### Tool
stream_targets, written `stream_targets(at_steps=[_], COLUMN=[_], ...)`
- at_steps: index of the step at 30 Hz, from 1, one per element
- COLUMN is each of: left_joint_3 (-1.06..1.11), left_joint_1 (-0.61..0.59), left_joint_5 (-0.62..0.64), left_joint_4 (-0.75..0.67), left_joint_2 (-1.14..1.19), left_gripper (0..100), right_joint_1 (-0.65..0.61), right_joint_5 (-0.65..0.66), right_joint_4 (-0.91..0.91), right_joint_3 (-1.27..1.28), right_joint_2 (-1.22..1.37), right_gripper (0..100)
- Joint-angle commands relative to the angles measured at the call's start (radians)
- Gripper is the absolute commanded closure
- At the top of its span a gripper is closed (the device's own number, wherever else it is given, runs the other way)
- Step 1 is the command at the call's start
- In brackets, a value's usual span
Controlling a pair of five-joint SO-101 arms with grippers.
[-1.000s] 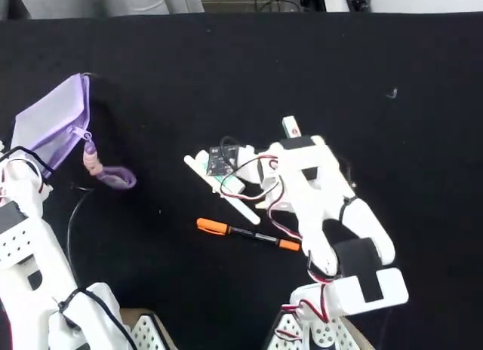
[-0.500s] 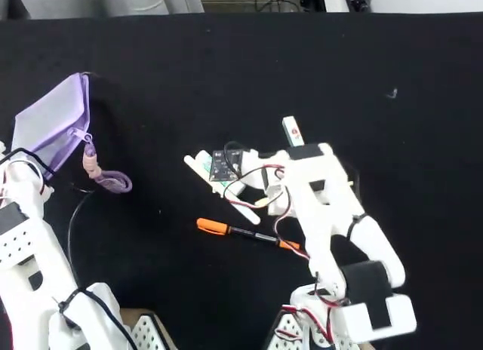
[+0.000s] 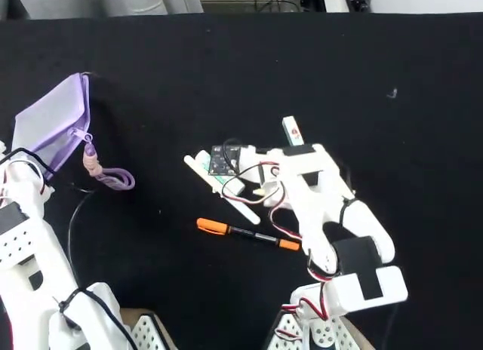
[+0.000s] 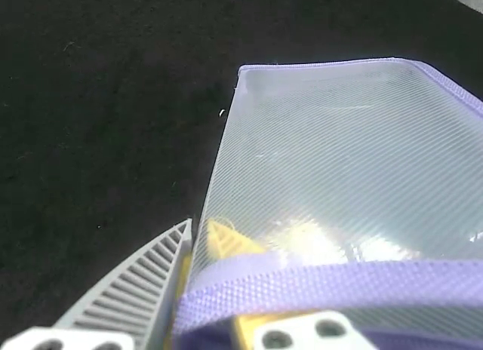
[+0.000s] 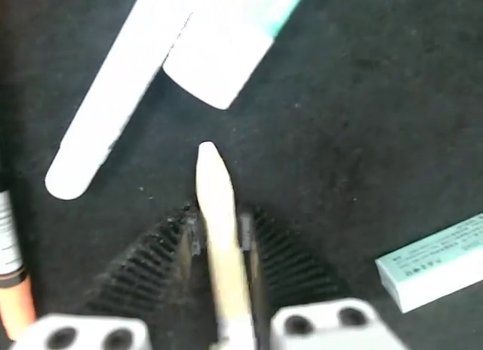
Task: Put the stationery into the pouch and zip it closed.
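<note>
So the right jaws were pinched shut on a cream stick (image 5: 215, 184), pen or pencil, couldn't tell which. Its rounded tip poked out past the fingertips, over the black table (image 3: 392, 176); couldn't tell if it touched.

In the high view, working outward from those jaws:
- a short white-and-teal piece (image 5: 223, 52) just beside them at 9 o'clock
- a long white stick (image 3: 223, 188) lying diagonally right next to that piece, also around 9 to 10 o'clock
- an orange-capped marker (image 3: 247, 234) flat on the table at 6 o'clock, near but apart from the white stick
- a small white eraser (image 3: 292, 129) with a teal end at 1 o'clock, on its own

The left jaws were way over at the table's 9 o'clock side, clamped on the purple-trimmed edge of the pouch (image 4: 339, 161). You could see the yellow of one finger through the clear ribbed plastic. The pouch (image 3: 49, 124) looked see-through with purple trim. A pink charm (image 3: 92, 163) and a purple loop (image 3: 117, 178) trailed off it toward 5 o'clock, onto the table. All the stationery lay outside the pouch, well apart from it.
</note>
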Motion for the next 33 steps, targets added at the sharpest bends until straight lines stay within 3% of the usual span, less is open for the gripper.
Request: stream_targets(at_steps=[1, 7, 21, 28, 33], left_joint_3=[-0.004, -0.056, -0.582, -0.674, -0.664], left_joint_1=[0.038, 0.170, 0.515, 0.677, 0.751], left_joint_5=[0.011, 0.009, 0.009, 0.018, 0.057], left_joint_4=[-0.003, 0.021, 0.448, 0.535, 0.543], left_joint_2=[-0.009, -0.009, 0.003, 0.003, 0.044], left_gripper=[97, 97, 97, 97, 97], right_joint_1=[0.000, 0.006, 0.002, -0.002, -0.018], right_joint_5=[-0.066, -0.213, -0.368, -0.374, -0.554], right_joint_4=[-0.008, -0.008, -0.017, -0.184, -0.367], right_joint_3=[-0.068, -0.177, -0.168, -0.047, 0.065], right_joint_2=[-0.001, -0.079, -0.688, -0.975, -1.133], right_gripper=[97.2, 98.7, 98.7, 98.7, 98.7])
